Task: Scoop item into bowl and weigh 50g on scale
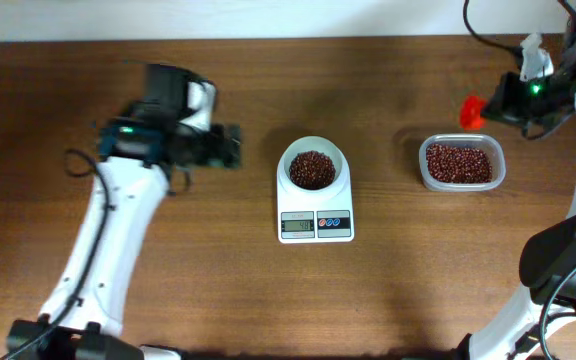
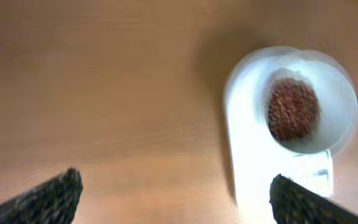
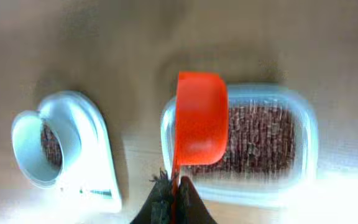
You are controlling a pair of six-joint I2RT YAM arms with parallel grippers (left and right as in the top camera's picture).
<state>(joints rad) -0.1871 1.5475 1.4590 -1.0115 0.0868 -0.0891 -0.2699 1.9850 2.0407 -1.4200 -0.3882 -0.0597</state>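
Observation:
A white bowl (image 1: pixel 313 162) holding a heap of red-brown beans (image 1: pixel 312 170) sits on the white scale (image 1: pixel 316 225) at the table's middle. It also shows in the left wrist view (image 2: pixel 337 93) and the right wrist view (image 3: pixel 30 149). More beans (image 1: pixel 458 162) fill a clear plastic container (image 1: pixel 461 184) to the right. My right gripper (image 3: pixel 174 186) is shut on the handle of an orange scoop (image 3: pixel 199 118), held above the container's far-left part; the scoop (image 1: pixel 472 110) is at the far right. My left gripper (image 2: pixel 176 193) is open and empty over bare wood, left of the scale.
The brown wooden table (image 1: pixel 218 260) spreads all around the scale. Black cables (image 1: pixel 488 40) hang near the right arm at the far right edge. The left arm's base is at the front left.

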